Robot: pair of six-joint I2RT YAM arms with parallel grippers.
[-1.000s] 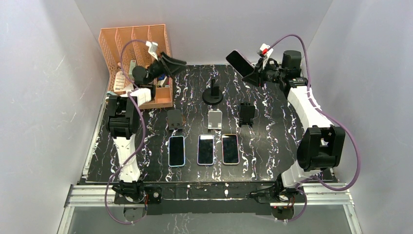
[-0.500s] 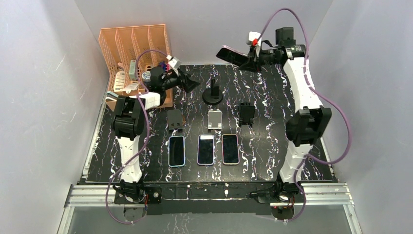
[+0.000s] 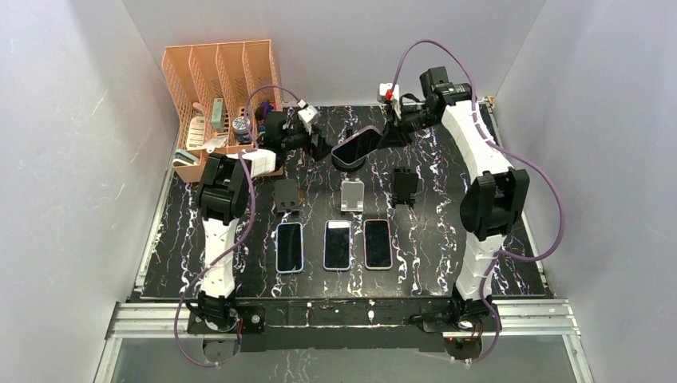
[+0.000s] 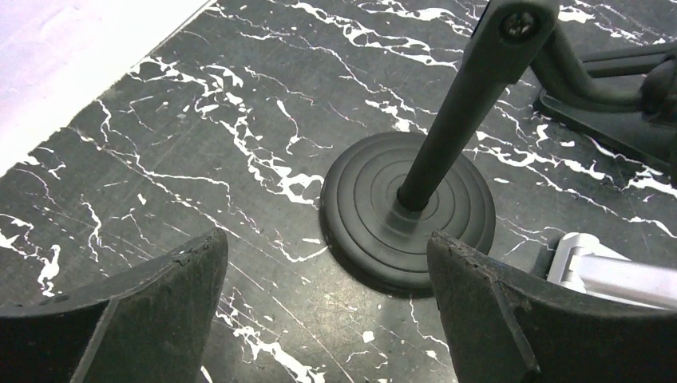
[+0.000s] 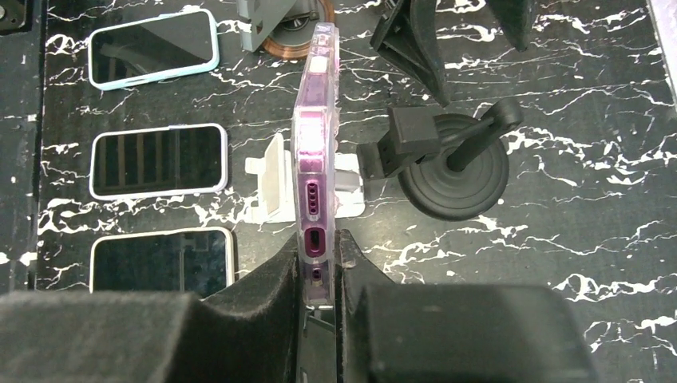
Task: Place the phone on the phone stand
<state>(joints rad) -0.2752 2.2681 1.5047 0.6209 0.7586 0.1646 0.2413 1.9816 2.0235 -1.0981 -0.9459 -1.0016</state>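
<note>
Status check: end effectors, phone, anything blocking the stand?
Right end effector shut on pink clear-cased phone, beside black round-base stand, not yet seated. Left end effector open, by stand's base. Small silver phone stand close.

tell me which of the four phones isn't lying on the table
The phone in the clear pink case, gripped edge-on by the right claw above the black marbled table. The other three phones lie flat, screens up, in a row.
</note>
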